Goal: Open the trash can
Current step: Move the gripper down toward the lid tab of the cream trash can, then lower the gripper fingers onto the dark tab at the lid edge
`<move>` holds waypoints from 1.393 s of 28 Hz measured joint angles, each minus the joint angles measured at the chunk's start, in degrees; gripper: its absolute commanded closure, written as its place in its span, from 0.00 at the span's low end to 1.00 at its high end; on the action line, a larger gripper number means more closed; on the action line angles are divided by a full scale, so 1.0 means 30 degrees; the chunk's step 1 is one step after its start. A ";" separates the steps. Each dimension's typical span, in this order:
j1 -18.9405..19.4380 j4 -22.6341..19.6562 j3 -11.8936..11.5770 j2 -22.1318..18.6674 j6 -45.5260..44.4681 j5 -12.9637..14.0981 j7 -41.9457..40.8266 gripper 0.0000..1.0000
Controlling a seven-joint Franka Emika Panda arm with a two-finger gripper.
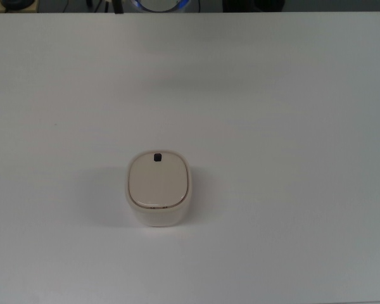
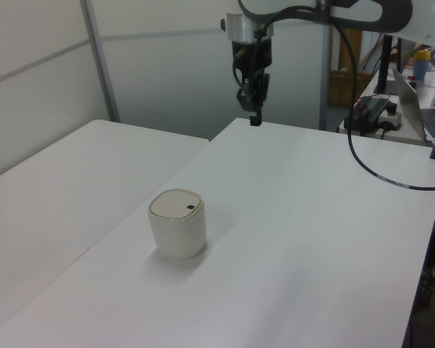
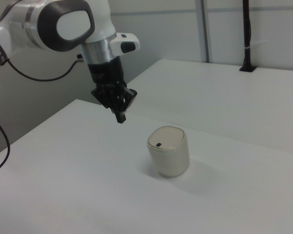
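Observation:
The trash can (image 1: 158, 188) is a small cream bin with rounded corners, standing upright on the white table (image 1: 291, 126). Its lid is down, with a small black button (image 1: 157, 157) at the lid's far edge in the top view. The bin also shows in the left view (image 2: 177, 225) and the right view (image 3: 168, 151). My gripper (image 3: 120, 117) hangs well above the table, to the right view's left of the bin and apart from it. Its fingers are shut with nothing between them. In the left view the gripper (image 2: 254, 119) is far behind the bin. The top view shows only a fingertip of it, at the top edge.
A second white table (image 2: 72, 188) adjoins on the left view's left. A desk with a laptop (image 2: 420, 109) and cables stands at the left view's far right. A black post (image 3: 246, 34) rises at the back in the right view.

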 measured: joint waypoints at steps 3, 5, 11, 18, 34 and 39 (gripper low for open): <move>0.0013 -0.0035 0.0016 0.0359 0.1280 0.0469 0.0000 1.00; 0.0022 -0.0057 0.0040 0.0769 0.2185 0.0724 0.0000 1.00; 0.0036 -0.0119 0.0424 0.2262 0.3630 0.0933 -0.0029 1.00; 0.0492 -0.0155 0.0594 0.4197 0.6086 0.0934 -0.0029 1.00; 0.0617 -0.0216 0.0598 0.6893 0.9667 0.0883 -0.0029 1.00; 0.0643 -0.0364 0.0599 0.7378 1.0027 0.0459 -0.0039 1.00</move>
